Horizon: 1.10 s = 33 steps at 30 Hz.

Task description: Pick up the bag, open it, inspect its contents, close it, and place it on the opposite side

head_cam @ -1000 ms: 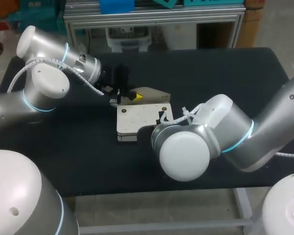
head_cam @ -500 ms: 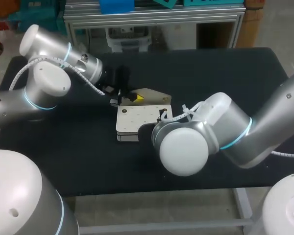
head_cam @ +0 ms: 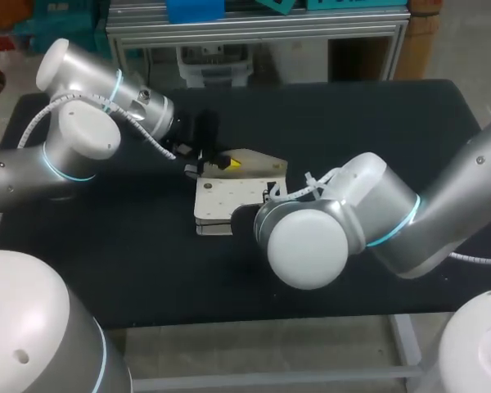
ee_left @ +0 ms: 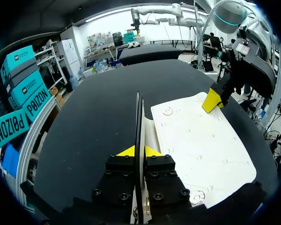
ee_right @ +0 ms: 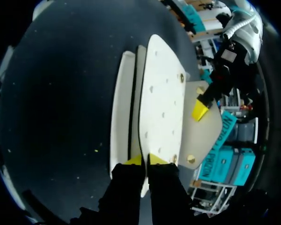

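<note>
Left gripper [ee_left: 139, 152] first: its yellow tips are pinching tight on a thin flap [ee_left: 138, 117], which is showing edge-on as a dark line running out ahead of the fingers. The right gripper [ee_right: 143, 160] is squeezing down on the edge of the bag's top white panel [ee_right: 161, 103], with a second white layer [ee_right: 122, 108] sitting just beside and under it.

The bag [head_cam: 229, 201] is lying around the middle of the black table [head_cam: 376, 131], between the two arms. I can't tell whether it's resting flat or barely lifted.

Progress-wise, I'm guessing we're in the opening step. Both grippers are holding the bag and the flap is standing up off the body. The mouth isn't really gaping yet though, so looking inside, closing it and moving it across to the other side are all yet to come.

View differences: the head view is hiding the right gripper completely behind the right arm [head_cam: 368, 221], and both wrist views are showing its grip. The right wrist view is also showing the flap's broad face [ee_right: 203, 140] with its snaps, while the left wrist view is only getting the edge.
</note>
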### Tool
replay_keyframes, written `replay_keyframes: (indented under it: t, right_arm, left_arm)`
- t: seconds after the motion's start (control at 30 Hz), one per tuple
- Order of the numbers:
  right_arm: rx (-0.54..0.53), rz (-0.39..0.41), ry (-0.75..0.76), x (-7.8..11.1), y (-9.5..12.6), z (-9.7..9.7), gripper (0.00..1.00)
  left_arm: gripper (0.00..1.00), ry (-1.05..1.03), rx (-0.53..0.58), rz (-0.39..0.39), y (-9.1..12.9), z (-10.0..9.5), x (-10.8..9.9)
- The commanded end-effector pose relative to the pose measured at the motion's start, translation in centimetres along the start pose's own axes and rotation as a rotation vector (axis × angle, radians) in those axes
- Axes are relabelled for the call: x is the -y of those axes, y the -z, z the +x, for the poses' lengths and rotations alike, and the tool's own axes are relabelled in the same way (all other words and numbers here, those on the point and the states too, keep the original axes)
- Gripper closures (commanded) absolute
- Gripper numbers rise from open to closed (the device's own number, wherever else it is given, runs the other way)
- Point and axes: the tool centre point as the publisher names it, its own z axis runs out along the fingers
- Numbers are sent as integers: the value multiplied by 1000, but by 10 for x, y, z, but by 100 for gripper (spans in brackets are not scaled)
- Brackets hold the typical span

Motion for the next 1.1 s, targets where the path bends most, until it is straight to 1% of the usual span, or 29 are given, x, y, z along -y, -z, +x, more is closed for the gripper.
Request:
replay_keyframes:
  t: [0.03,0.17,0.33,0.43,0.53,0.57,0.6,0.63,0.73,0.77,0.83,0.87,0.93,1.07,1.1]
  right_arm:
    - [134,-137,-7,2,-2,5,100]
    - [132,-136,-12,2,-3,6,100]
    - [132,-136,-12,2,-3,6,100]
    - [132,-136,-12,2,-3,6,100]
    - [132,-136,-12,2,-3,6,100]
    - [132,-136,-12,2,-3,6,100]
    - [132,-136,-12,2,-3,6,100]
    - [132,-136,-12,2,-3,6,100]
    - [132,-136,-12,2,-3,6,100]
    - [132,-136,-12,2,-3,6,100]
    - [132,-136,-12,2,-3,6,100]
    - [132,-136,-12,2,-3,6,100]
    - [132,-136,-12,2,-3,6,100]
    - [132,-136,-12,2,-3,6,100]
    - [132,-136,-12,2,-3,6,100]
  left_arm:
    - [100,-77,67,24,-2,20,0]
    - [100,-156,92,46,-4,30,-1]
    - [100,-259,127,44,-4,37,-3]
    - [100,-289,135,32,-6,40,-7]
    - [100,-297,135,36,-8,44,-8]
    - [87,-296,144,38,-8,44,-8]
    - [63,-293,149,44,-6,44,-7]
    - [57,-293,159,47,-4,43,-5]
    - [45,-296,180,65,4,40,1]
    - [44,-299,190,67,7,39,3]
    - [51,-309,196,75,12,38,8]
    - [53,-312,199,77,14,36,9]
    - [58,-318,207,87,18,34,12]
    - [63,-324,219,99,21,26,16]
    - [69,-325,221,102,22,25,16]
